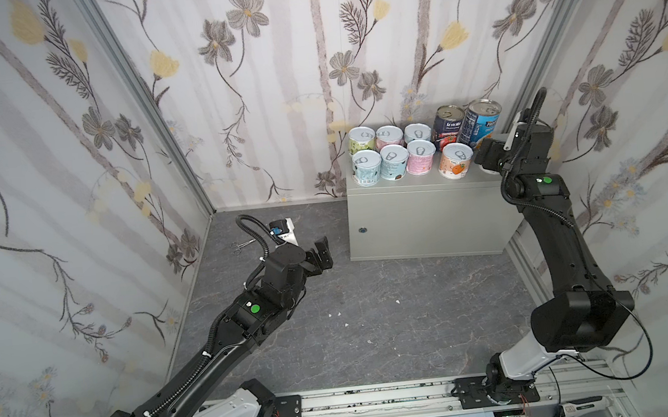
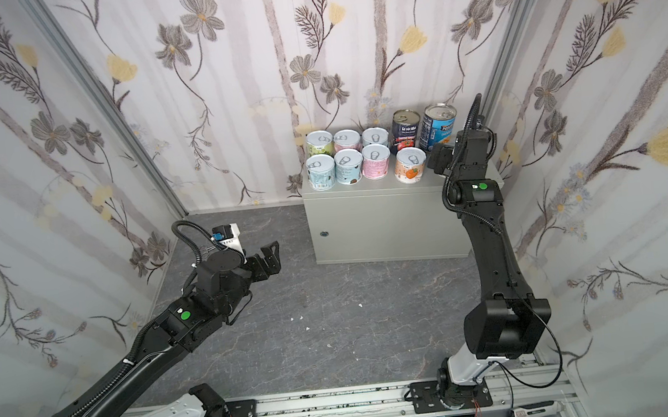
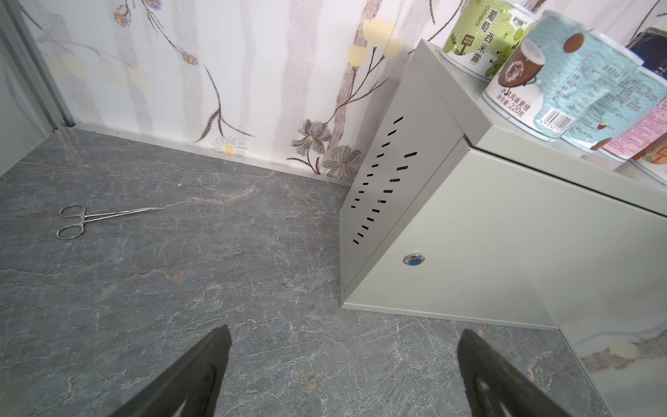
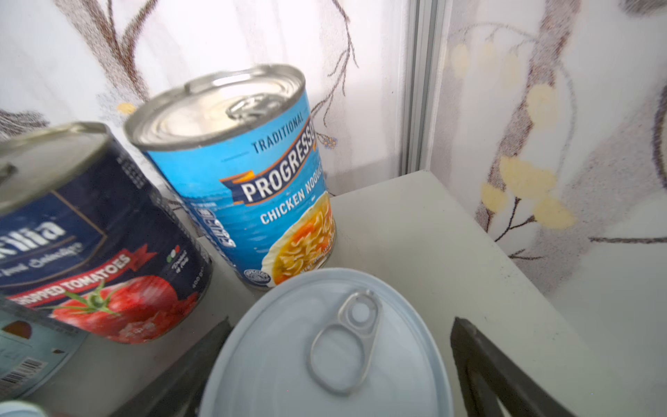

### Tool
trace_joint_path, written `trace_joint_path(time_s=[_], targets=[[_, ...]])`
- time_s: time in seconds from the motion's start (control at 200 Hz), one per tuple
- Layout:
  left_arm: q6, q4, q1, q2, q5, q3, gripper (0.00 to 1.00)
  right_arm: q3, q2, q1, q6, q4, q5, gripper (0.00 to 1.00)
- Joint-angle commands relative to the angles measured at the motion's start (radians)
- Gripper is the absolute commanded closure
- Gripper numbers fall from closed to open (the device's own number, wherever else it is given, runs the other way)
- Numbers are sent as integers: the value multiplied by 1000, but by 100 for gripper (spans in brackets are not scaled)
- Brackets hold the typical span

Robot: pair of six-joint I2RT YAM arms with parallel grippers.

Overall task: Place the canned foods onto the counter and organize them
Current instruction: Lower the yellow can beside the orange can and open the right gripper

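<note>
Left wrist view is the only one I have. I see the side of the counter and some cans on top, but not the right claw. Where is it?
Observer: The right claw is at the right end of the counter, with its jaws open on either side of a short can.
Operator: Does that can stand?
Observer: Yes, it is upright on the counter, close to the blue can.
Operator: How many cans are up there in all?
Observer: Both top views show nine other cans. With the short can, which only the right wrist view shows, that makes ten.
</note>
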Motion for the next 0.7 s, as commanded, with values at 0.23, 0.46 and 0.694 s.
trace_joint_path(time_s=[0.23,0.46,0.694], targets=[[17,17,2,-7,-17,32,0,74,-69,-11,-28,-8,-46,3],[10,15,3,-12,-7,14,0,-18,-124,-151,128,37,-301,0],[10,15,3,10,1,19,0,-124,-167,-245,239,153,-499,0]])
